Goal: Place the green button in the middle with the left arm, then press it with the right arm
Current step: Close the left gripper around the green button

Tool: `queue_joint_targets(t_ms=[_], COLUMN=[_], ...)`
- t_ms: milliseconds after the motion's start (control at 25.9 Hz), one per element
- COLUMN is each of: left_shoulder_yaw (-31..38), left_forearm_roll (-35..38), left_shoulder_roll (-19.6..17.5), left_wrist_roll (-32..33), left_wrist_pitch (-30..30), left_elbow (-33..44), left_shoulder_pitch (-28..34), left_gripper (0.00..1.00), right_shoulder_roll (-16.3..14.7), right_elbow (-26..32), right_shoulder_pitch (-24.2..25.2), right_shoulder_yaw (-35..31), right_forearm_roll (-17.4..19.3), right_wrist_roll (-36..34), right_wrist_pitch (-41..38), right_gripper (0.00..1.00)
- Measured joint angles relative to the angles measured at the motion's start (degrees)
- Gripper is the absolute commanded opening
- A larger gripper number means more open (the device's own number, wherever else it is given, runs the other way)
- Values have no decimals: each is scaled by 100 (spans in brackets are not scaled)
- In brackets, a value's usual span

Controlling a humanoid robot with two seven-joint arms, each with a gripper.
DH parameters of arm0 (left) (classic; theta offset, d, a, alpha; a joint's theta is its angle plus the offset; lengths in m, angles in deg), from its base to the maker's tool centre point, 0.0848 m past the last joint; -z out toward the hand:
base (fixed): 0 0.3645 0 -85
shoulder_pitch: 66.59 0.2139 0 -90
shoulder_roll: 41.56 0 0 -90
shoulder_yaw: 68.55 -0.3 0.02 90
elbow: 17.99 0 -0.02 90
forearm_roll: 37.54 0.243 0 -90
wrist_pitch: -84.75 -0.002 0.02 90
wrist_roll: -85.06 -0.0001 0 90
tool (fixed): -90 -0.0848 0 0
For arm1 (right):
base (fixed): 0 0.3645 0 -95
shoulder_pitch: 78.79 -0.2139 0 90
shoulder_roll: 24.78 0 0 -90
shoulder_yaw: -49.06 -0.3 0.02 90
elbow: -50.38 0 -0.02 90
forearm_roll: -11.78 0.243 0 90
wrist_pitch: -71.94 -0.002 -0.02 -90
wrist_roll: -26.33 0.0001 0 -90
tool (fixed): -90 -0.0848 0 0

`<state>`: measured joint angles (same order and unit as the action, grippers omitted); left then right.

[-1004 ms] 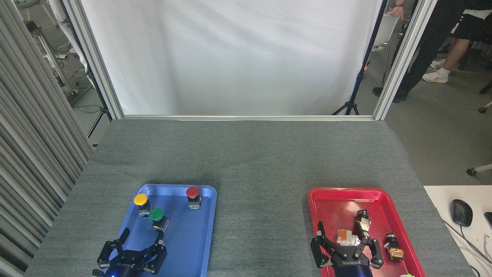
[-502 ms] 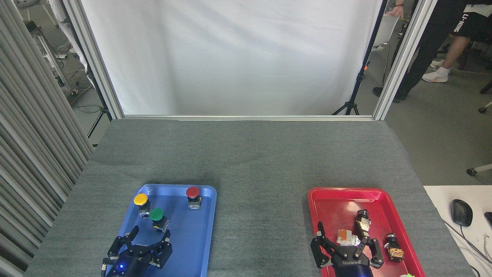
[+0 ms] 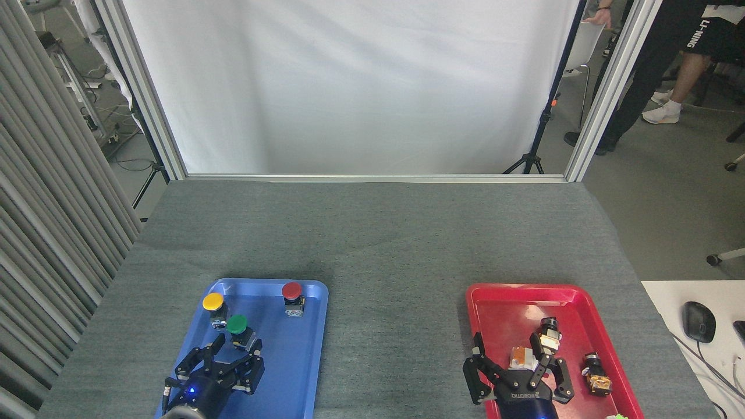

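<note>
Left claw [image 3: 224, 364] is spread wide with nothing in it, hovering over the near end of the blue tray [image 3: 302, 372]. The green button [image 3: 237, 327] sits just past its fingertips, a touch to the right, so the reach looks like a short push straight ahead. It stands upright, cap up, long axis vertical, close beside the yellow button [image 3: 213, 304]; the red button [image 3: 291, 293] is further off. Right claw [image 3: 515, 372] is open too, over the red tray [image 3: 495, 308], way farther from the button. The bare bench middle [image 3: 396, 326] lies between the trays.
</note>
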<state>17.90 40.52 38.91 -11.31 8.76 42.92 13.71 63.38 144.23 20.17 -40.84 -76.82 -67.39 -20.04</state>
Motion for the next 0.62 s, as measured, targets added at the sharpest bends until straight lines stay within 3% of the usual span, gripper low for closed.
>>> queue_joint_targets(t_ms=[193,618], left_shoulder_yaw=[-10,-15], left_forearm_roll=[-1,16], left_shoulder_roll=[4,-40], left_wrist_roll=[13,74], left_wrist_pitch=[14,294], left_elbow=[-139,-338], left_shoulder_pitch=[-129,-174], left_gripper=[69,2], right_shoulder_roll=[8,17], right_elbow=[2,4], right_shoulder_pitch=[-12,-11], right_shoulder_yaw=[-28,-129], right_forearm_roll=[-37,-51], right_wrist_roll=[-9,-50], right_wrist_pitch=[-45,-221], right_gripper=[100,100])
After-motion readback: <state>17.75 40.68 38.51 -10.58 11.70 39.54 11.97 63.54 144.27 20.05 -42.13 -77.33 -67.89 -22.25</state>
